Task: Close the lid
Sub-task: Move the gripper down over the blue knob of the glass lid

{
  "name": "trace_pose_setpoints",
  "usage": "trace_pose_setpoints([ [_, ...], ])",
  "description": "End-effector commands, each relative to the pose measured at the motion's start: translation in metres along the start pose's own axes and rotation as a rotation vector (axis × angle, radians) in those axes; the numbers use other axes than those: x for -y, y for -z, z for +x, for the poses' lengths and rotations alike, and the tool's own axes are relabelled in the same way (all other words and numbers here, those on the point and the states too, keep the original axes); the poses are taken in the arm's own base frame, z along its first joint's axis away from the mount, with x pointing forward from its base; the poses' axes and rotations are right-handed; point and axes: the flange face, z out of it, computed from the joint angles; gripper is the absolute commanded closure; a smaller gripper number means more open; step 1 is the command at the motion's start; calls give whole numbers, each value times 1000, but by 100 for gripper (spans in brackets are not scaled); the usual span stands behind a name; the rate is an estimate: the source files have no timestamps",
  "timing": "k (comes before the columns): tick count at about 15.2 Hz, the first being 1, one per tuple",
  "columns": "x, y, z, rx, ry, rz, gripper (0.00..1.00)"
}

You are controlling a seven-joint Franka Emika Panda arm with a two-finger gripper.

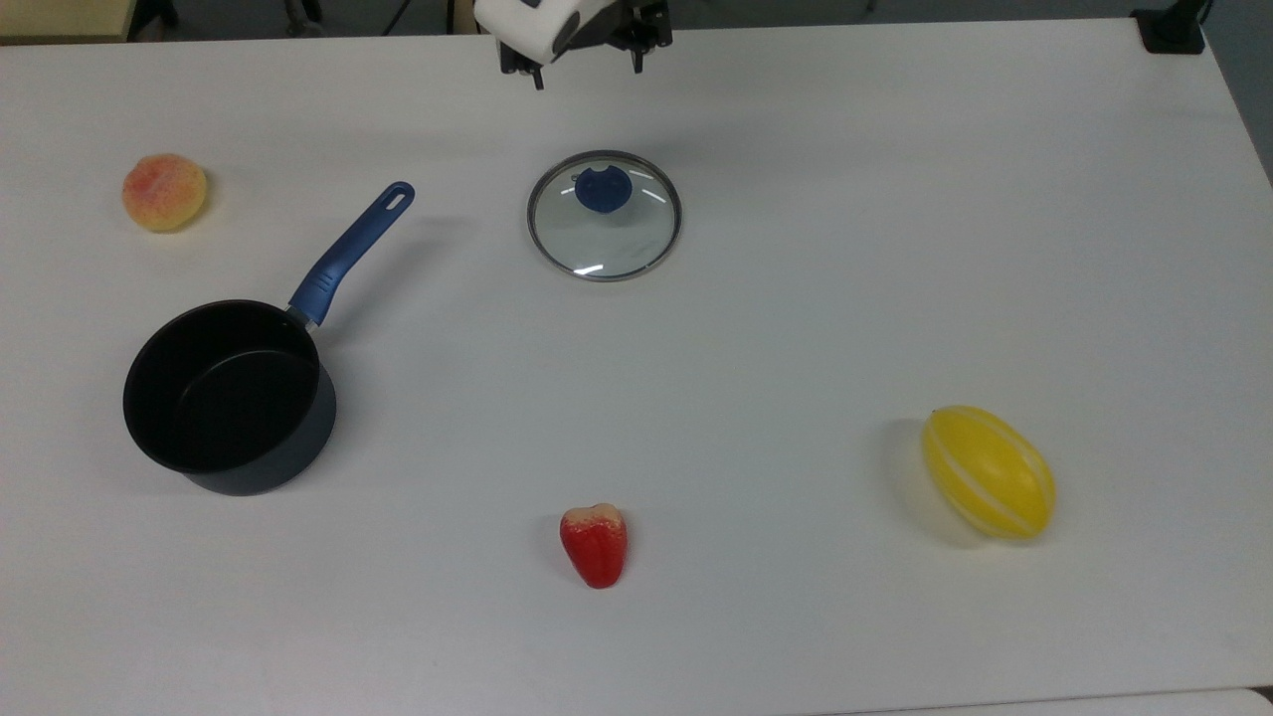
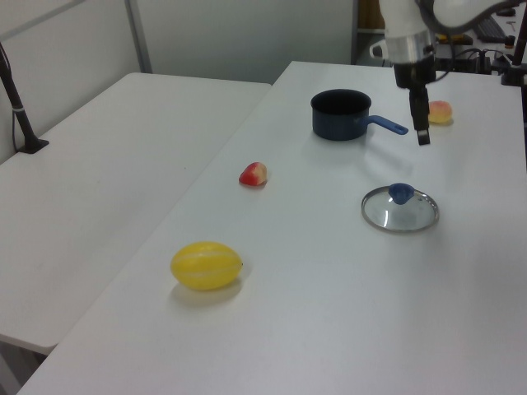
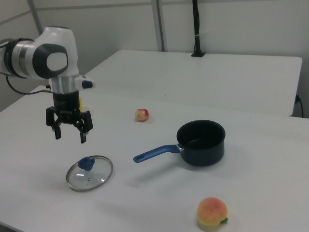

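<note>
In the top view the arm is cut off by the upper edge; just the gripper point(image 1: 585, 72) and part of its white housing are seen, w/ two dark fingertips point(image 1: 537, 80) held well apart, nothing between them. In the left view the fingers are lined up one behind the other, so the gap can't be read there; the right view shows it plainly, gripper point(image 3: 70, 136) spread open and hanging above the table point(image 3: 251, 193).

The lid point(image 1: 604, 215) is seen lying flat on the table, blue knob point(image 1: 602, 189) up, apart from the gripper. In the right view the lid point(image 3: 90, 173) sits below the gripper and slightly toward the right view's right; in the left view the lid point(image 2: 400, 209) is below the gripper point(image 2: 422, 134). Lettering on the glass can't be made out.

The dark saucepan point(image 1: 229, 398) stands open and uncovered, well apart from the lid, blue handle point(image 1: 350, 253) angled toward it.

A peach point(image 1: 164, 192), a red fruit point(image 1: 595, 545) and a yellow melon point(image 1: 989, 471) are scattered on the table. In the right view the melon is mostly hidden behind the arm; the peach point(image 3: 212, 212) is shown near the bottom edge.
</note>
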Motion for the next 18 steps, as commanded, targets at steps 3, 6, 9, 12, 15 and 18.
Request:
trace_pose_setpoints([
  [3,8,-52,6,-60,33,-28,0],
  [6,11,-67,10,-112,36,-33,0],
  [9,13,-81,14,-183,18,-38,0],
  [12,21,-94,16,-233,17,-41,0],
  [15,24,-107,16,-278,-2,-41,0],
  [18,21,-114,18,-302,2,-52,0],
])
